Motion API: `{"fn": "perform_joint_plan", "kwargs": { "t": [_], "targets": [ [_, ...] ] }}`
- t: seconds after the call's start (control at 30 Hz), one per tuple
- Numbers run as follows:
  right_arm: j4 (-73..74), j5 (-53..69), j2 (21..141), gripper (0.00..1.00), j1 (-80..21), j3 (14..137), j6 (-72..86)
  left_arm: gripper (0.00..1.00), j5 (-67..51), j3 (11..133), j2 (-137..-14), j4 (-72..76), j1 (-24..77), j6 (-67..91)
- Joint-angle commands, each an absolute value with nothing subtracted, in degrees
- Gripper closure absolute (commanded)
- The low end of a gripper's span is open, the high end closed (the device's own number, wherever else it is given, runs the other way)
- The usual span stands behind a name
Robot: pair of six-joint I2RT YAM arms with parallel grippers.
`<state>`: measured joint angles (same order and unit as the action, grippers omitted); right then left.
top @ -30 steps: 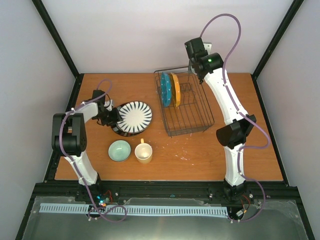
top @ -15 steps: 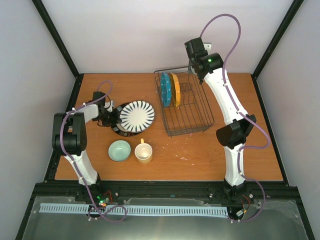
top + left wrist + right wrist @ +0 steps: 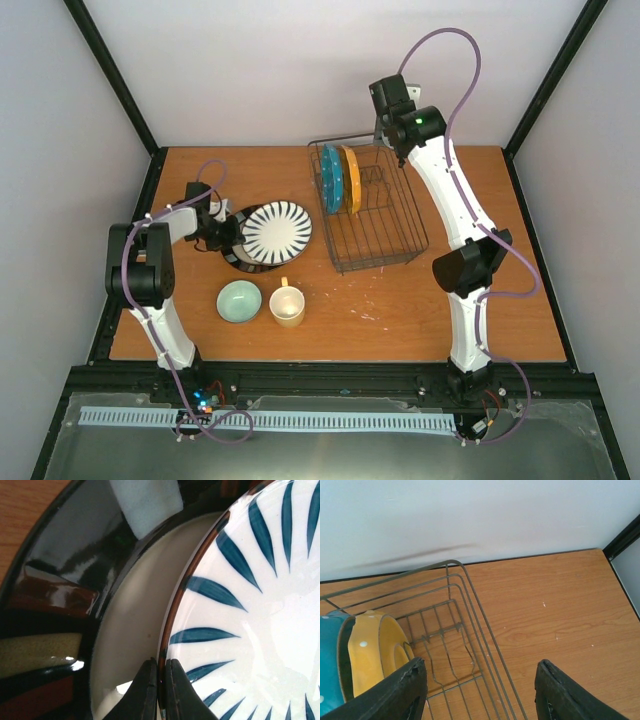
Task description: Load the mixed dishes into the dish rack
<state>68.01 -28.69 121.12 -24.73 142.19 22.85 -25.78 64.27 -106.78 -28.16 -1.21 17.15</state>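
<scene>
My left gripper (image 3: 226, 236) (image 3: 161, 690) is shut on the left rim of the white plate with dark radial stripes (image 3: 276, 228) (image 3: 250, 600). The plate's rim is tilted up over the cream plate with the dark rim (image 3: 237, 256) (image 3: 125, 630). The wire dish rack (image 3: 372, 207) (image 3: 455, 625) holds the teal dotted plate (image 3: 331, 179) (image 3: 330, 660) and the yellow-orange plate (image 3: 350, 179) (image 3: 372, 655) standing on edge at its left end. My right gripper (image 3: 385, 128) (image 3: 480, 690) is open and empty above the rack's far side. The mint bowl (image 3: 239, 301) and the cream-yellow mug (image 3: 287, 305) sit near the front.
The wooden table (image 3: 420, 300) is framed by black posts and white walls. The right arm's elbow (image 3: 470, 262) hangs over the table to the right of the rack. Scattered white specks lie in front of the rack.
My left gripper has closed on the rim of the striped plate, which has shifted a little to the right. The right arm has not moved.
</scene>
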Motion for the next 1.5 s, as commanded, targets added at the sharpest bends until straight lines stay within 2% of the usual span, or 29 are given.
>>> {"fn": "perform_joint_plan", "kwargs": {
  "t": [0.0,0.17,0.27,0.7,1.07,1.23,1.47],
  "targets": [
    [64.85,-27.21,119.46,0.41,-24.32,141.42,21.81,0.99,-26.12,65.83,-108.33,-27.53,-0.58,12.01],
    [61.89,-23.50,118.31,0.42,-24.30,141.22,20.73,0.99,-29.25,67.20,-109.94,-25.75,-0.77,8.94],
    [58.01,-17.24,117.11,0.43,-24.35,139.02,18.69,0.99,-31.04,67.60,-109.85,-24.41,-1.36,7.51],
    [52.73,2.49,117.39,0.43,-24.35,136.43,16.18,0.99,-35.21,73.93,-109.60,-26.33,-9.91,1.62],
    [51.51,33.90,123.23,0.39,-24.42,136.93,14.42,0.99,-41.65,77.12,-112.32,-26.10,-10.21,-0.64],
    [50.51,40.71,126.38,0.37,-24.49,136.68,14.32,0.99,-45.03,78.42,-113.19,-25.76,-10.25,-1.41],
    [50.00,43.94,128.71,0.37,-26.40,136.50,12.92,0.99,-48.40,80.72,-109.84,-25.81,-10.24,-0.79]
  ]
}}
